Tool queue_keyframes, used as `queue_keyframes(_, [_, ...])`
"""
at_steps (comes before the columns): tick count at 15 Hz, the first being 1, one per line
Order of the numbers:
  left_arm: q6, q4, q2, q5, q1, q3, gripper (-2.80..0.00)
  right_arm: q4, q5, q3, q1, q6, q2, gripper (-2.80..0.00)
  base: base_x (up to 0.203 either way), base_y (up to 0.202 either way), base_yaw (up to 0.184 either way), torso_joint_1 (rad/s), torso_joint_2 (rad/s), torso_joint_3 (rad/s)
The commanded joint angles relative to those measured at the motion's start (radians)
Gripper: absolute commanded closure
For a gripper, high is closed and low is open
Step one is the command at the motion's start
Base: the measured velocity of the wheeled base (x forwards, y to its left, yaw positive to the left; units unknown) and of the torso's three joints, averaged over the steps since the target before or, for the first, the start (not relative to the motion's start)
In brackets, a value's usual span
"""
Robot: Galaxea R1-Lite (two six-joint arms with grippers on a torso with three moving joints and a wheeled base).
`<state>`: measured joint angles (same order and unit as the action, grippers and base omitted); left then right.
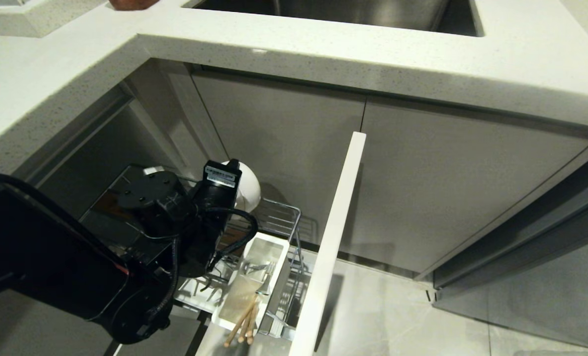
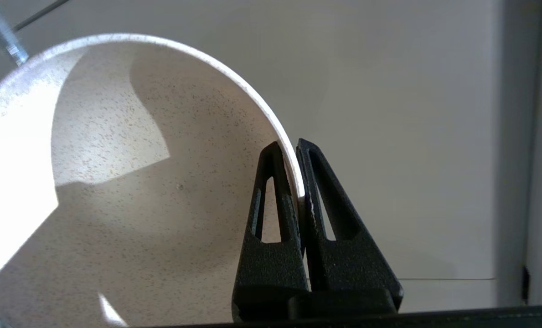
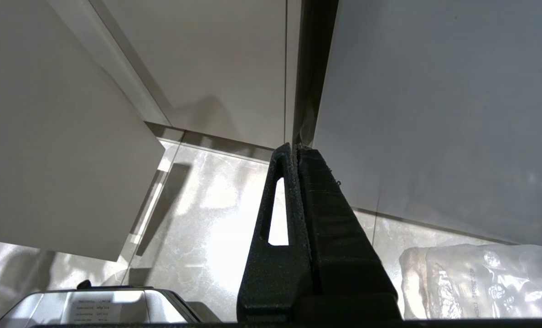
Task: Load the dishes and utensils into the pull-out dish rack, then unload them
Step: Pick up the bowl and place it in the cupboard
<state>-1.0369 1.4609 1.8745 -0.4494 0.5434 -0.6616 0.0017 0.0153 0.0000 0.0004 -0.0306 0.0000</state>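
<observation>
The bowl (image 1: 248, 190), cream-white, is at the back of the pull-out dish rack (image 1: 289, 217) in the head view, low under the tabletop (image 1: 323, 44) and beside the grey cabinet doors. My left tool (image 1: 232, 198) is at its rim, but the wrist body hides the contact here. I cannot tell from this view whether the bowl stands in the prongs or hangs just above them. In the rack, the white utensil caddy (image 1: 259, 277) carries the chopsticks (image 1: 244, 324), which lean out over its near end, and something shiny, probably the spoon (image 1: 256, 269). The pink plate I do not see. The steel sink (image 1: 333, 12) above seems to hold nothing.

In the left wrist view, the left tool (image 2: 289, 150) holds the bowl (image 2: 152, 182) by its rim, one finger inside and one outside, the jaws nearly together on the thin wall. The pinch is close to the edge, so I judge I must move slowly, keep the bowl upright and avoid the rack wires (image 2: 6, 36) near it, or it may swing or slip.

In the right wrist view, the right tool (image 3: 293, 150) is parked with its jaws pressed together and empty, pointing at the floor (image 3: 216, 205) and cabinet fronts, near a clear plastic bag (image 3: 480, 278).
</observation>
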Motion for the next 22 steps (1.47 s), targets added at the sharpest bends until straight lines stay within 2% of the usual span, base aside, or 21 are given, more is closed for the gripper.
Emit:
queue_keyframes(1, [-0.027, 0.007, 0.006, -0.003, -0.005, 0.007, 0.00, 0.000, 0.000, 0.003, 0.001, 0.000, 0.000, 0.00, 0.000, 0.000, 0.000, 0.000, 0.00, 0.000])
queue_keyframes(4, [-0.066, 0.006, 0.008, -0.002, -0.010, 0.019, 0.00, 0.000, 0.000, 0.002, 0.001, 0.000, 0.000, 0.00, 0.000, 0.000, 0.000, 0.000, 0.00, 0.000])
queue_keyframes(16, [-0.110, -0.005, 0.018, -0.007, -0.013, 0.027, 0.00, 0.000, 0.000, 0.002, 0.000, 0.000, 0.000, 0.00, 0.000, 0.000, 0.000, 0.000, 0.00, 0.000])
queue_keyframes(22, [-0.109, -0.022, 0.014, -0.012, -0.014, 0.027, 0.00, 0.000, 0.000, 0.003, 0.000, 0.000, 0.000, 0.00, 0.000, 0.000, 0.000, 0.000, 0.00, 0.000])
